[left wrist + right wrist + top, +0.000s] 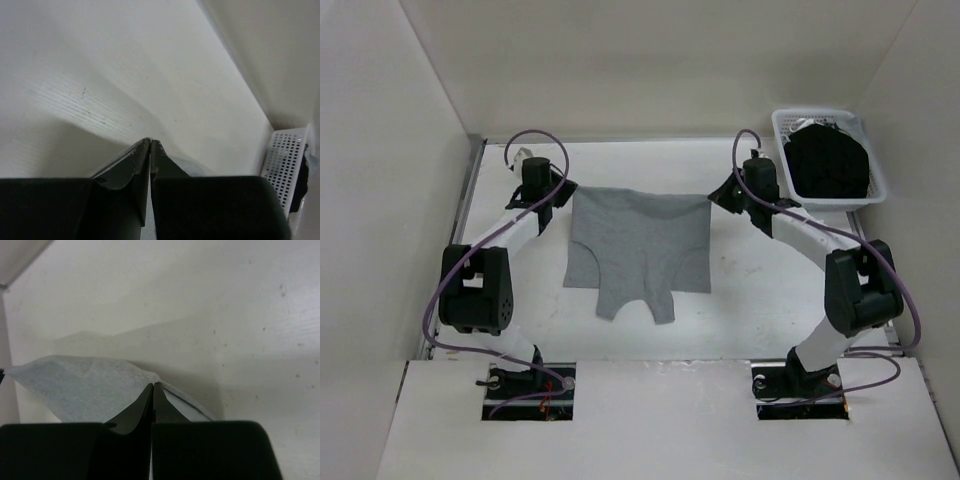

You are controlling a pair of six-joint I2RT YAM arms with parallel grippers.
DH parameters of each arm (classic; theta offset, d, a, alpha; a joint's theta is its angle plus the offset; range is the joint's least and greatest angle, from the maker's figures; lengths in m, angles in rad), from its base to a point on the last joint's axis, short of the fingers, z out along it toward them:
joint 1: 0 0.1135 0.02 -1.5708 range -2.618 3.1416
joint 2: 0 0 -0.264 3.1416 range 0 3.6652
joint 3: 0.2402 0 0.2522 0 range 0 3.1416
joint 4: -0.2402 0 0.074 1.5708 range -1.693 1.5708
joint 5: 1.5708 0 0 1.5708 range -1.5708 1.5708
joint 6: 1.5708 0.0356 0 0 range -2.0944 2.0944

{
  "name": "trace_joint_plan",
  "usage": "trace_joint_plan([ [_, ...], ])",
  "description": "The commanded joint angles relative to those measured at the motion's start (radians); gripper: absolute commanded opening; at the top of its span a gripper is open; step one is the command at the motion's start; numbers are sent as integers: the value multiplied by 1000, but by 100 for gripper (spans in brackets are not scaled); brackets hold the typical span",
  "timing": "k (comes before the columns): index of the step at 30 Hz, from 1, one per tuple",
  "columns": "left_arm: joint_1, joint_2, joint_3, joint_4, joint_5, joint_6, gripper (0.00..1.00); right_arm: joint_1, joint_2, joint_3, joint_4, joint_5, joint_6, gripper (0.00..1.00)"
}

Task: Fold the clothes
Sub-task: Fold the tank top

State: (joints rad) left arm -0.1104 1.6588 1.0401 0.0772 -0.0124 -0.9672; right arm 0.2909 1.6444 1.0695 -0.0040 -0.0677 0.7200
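Pressed together on cloth, the black jaws of the left gripper [563,192] and of the right gripper [718,196] each pinch one far corner of the light heather-grey sleeveless knit top [638,240]. Its far edge is pulled into a nearly straight line between the two grippers. From there the soft fabric spreads toward the near side over the middle of the white table [740,310], with shallow wrinkles. It ends in two narrow straps with a rounded scoop between them.

In the right wrist view the dark tapered fingers [142,407] meet at their tips, and a thin flap of the grey knit comes out to the left, with a shadow under it. In the left wrist view the fingers [132,162] also touch at the tips, and only a small pale piece of cloth shows just beside them.

At the far right corner stands a white plastic lattice basket [825,113], rectangular, with a heap of black garments [828,165] inside it, well apart from the top.
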Motion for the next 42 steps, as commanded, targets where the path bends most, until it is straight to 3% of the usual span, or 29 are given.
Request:
trace_joint_plan([
  [1,5,-74,32,102,20,-10,0,-6,-43,44,90,-37,-14,0],
  [8,-19,-373,-333,173,-6,-34,0,38,-302,-244,131,22,-18,1],
  [15,50,-671,-601,125,49,-30,0,142,-500,-465,119,54,-2,2],
  [21,110,-732,-715,105,104,-25,0,250,-574,-604,98,111,53,3],
  [27,159,-758,-793,93,137,-27,1,300,-540,-703,87,128,130,3],
  [30,179,-761,-824,87,144,-24,8,302,-541,-729,85,144,160,14],
  [33,211,-786,-847,85,163,-24,22,285,-563,-735,99,134,159,40],
  [35,231,-817,-850,85,172,-30,25,267,-569,-721,127,123,133,50],
  [38,211,-827,-816,84,154,-21,25,232,-506,-697,191,86,118,56],
  [42,104,-791,-773,104,115,-18,24,182,-350,-671,281,2,139,52],
])
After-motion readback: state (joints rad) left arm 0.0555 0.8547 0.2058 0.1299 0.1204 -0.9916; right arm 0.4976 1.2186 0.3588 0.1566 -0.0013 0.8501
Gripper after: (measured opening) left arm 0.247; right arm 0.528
